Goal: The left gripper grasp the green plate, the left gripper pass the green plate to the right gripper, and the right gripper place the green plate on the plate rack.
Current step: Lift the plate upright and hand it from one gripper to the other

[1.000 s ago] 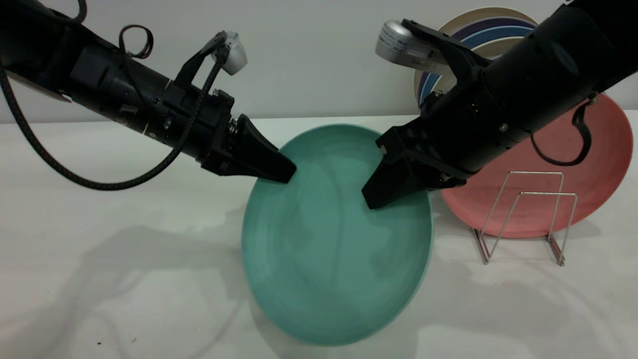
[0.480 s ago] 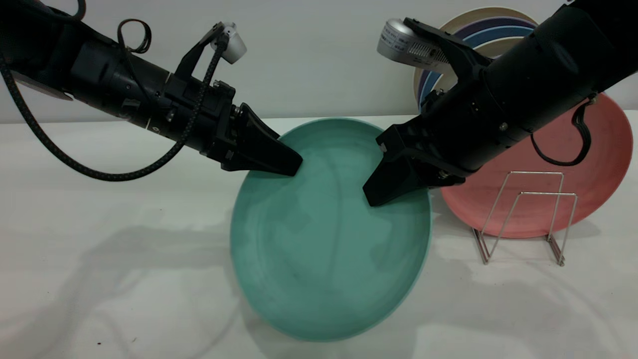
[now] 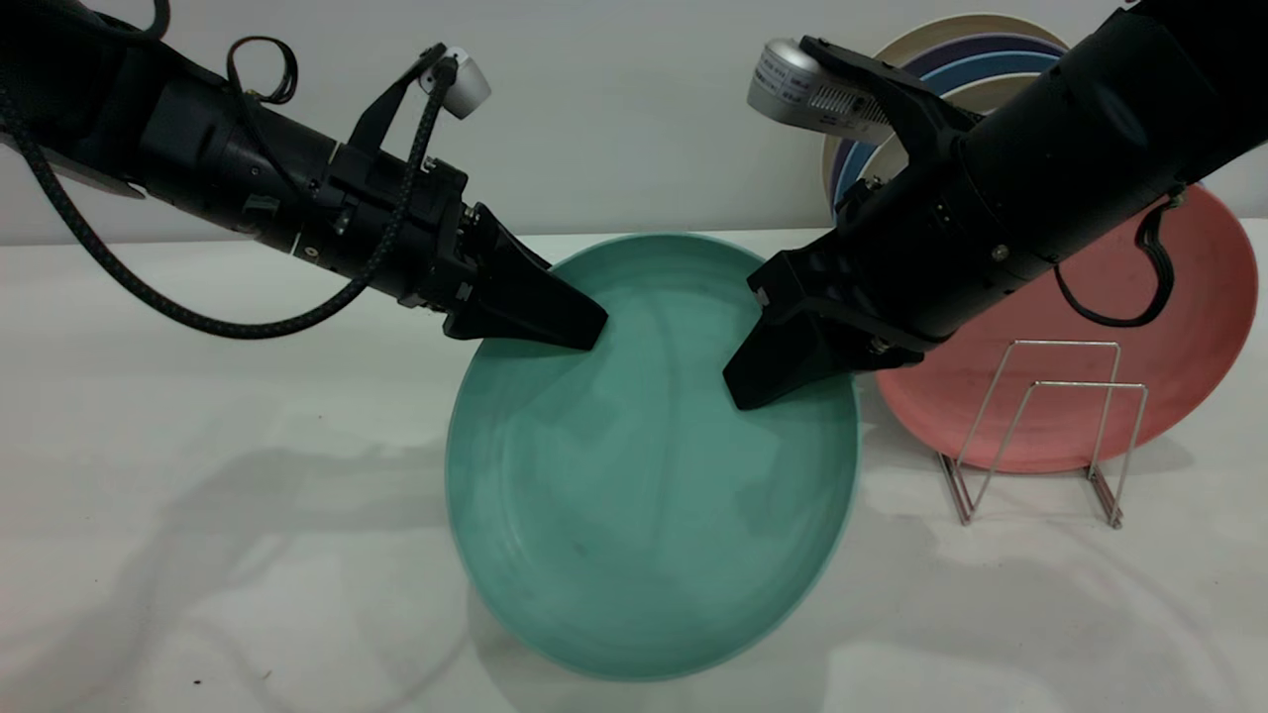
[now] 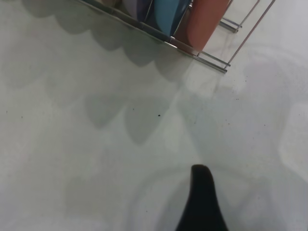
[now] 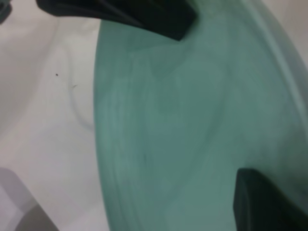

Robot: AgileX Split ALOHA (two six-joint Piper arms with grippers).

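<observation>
Right now I have the round matte teal-green plate (image 3: pixel 649 475) tilted up on edge at the middle of the white desk (image 3: pixel 198 495), its lower rim apparently down on the surface. My left hand (image 3: pixel 584 335), the slim black one with the braided cable, is open at the rim at about 11 o'clock on the plate's face. My right hand (image 3: pixel 745 388), on the bulky arm with the silver cylinder, sits at about 1 o'clock on the same rim; one finger lies over the front face, but I cannot tell whether it has clamped yet. In the right wrist view the plate fills most of the frame, with two dark fingers (image 5: pixel 269 199) against it.

What matters next is direction: the thin silver wire rack (image 3: pixel 967 506) lies toward 3 o'clock from the plate, just beyond its right edge, on the right arm's side. A salmon-pink plate (image 3: pixel 1189 327) already stands in it, with blue-banded plates (image 3: pixel 976 64) behind. I cannot be sure the handover is made; the left hand has let go, but whether the right has hold of the plate I cannot tell.
</observation>
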